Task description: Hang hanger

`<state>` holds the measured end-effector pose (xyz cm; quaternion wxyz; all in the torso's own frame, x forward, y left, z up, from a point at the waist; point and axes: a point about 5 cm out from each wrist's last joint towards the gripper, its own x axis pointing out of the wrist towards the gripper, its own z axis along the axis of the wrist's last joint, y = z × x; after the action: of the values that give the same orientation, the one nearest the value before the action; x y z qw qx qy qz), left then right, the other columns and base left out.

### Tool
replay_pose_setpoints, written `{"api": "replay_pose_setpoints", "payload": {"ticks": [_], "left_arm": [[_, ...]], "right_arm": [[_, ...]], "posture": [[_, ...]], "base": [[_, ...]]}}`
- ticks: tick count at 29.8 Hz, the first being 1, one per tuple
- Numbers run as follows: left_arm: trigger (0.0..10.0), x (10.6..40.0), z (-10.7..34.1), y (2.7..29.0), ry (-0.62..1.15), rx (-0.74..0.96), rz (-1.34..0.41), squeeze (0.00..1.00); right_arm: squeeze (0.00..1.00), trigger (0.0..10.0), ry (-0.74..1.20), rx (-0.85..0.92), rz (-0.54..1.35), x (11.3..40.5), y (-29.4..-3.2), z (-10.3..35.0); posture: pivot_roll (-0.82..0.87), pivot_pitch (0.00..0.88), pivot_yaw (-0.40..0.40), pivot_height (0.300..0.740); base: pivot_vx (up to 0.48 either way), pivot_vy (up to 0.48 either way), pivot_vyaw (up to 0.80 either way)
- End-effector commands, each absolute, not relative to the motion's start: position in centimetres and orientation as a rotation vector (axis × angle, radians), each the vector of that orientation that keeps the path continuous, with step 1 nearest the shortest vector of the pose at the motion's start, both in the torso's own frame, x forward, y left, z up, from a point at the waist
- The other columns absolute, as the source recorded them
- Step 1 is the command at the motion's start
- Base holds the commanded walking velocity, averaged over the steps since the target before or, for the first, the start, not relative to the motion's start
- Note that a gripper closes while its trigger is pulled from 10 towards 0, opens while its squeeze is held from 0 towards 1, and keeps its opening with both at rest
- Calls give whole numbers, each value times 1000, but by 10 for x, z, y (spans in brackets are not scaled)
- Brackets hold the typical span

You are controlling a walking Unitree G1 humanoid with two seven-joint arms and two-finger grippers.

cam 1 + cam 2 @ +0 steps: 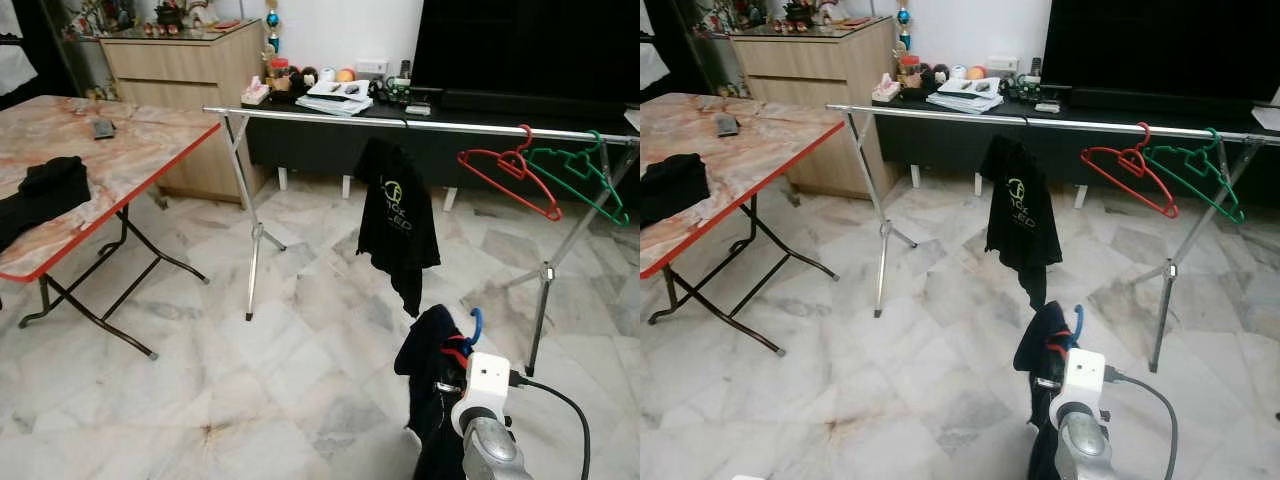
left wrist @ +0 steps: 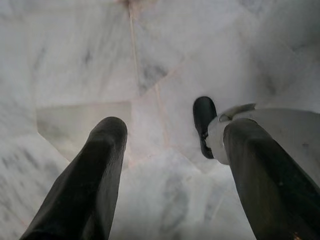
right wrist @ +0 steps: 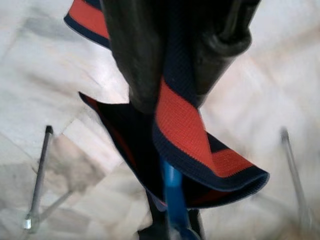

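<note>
- While the left gripper [image 2: 167, 165] hangs with fingers apart above the marble floor [image 1: 200, 380]
- right gripper [image 3: 185, 75] clamps a dark garment [image 1: 432, 385] draped on a blue hanger [image 1: 475, 325], below the clothes rail [image 1: 400, 122]

The hanging black shirt [image 1: 398, 220] bears an unreadable logo.

Pale grey-veined marble floor [image 1: 200, 400] throughout. At left, a folding counter [image 1: 130, 150] with a marbled top, red edge and crossed black legs. Behind it, a light wooden cabinet [image 1: 185, 75] against a white wall [image 1: 340, 30]. A long, low black unit [image 1: 330, 140] runs along the wall, carrying small items and a large dark screen [image 1: 520, 45].
</note>
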<state>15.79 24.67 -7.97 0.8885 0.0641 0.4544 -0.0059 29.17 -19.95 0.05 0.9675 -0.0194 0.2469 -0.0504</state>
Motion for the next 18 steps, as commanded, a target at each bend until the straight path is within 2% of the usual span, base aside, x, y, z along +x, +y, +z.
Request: {"api": "replay_pose_setpoints", "payload": {"ticks": [1, 3, 6, 10, 12, 13, 15, 18], "left_arm": [[10000, 161, -76, 251, 908, 205, -29, 0], [10000, 163, -74, 251, 882, 230, -39, 0], [10000, 170, -69, 248, 806, 297, -94, 0], [10000, 175, -66, 242, 759, 347, -178, 0], [10000, 245, -5, 219, 255, 530, -349, 0], [10000, 279, 14, 209, 287, 491, -412, 0], [10000, 282, 11, 209, 354, 450, -415, 0], [10000, 289, 35, 196, 101, 657, -529, 0]], "right_arm": [[0, 10000, 513, -117, 39, 302, -190, 7], [0, 10000, 507, -145, 108, 305, -188, 11], [0, 10000, 479, -284, 285, 317, -182, 25], [0, 10000, 468, -341, 430, 323, -176, 34], [0, 10000, 460, -382, 538, 323, -170, 37], [0, 10000, 456, -430, 634, 322, -166, 38], [0, 10000, 458, -440, 653, 322, -166, 39], [0, 10000, 471, -459, 846, 318, -160, 42]], "posture": [[54, 0, 24, 740], [57, 0, 21, 740], [54, 0, 18, 740], [53, 0, 15, 740], [52, 0, 16, 740], [56, 0, 13, 740], [56, 0, 13, 740], [60, 0, 6, 740]], "base": [[0, 0, 0], [0, 0, 0], [0, 0, 0], [0, 0, 0], [0, 0, 0], [0, 0, 0], [0, 0, 0], [0, 0, 0]]}}
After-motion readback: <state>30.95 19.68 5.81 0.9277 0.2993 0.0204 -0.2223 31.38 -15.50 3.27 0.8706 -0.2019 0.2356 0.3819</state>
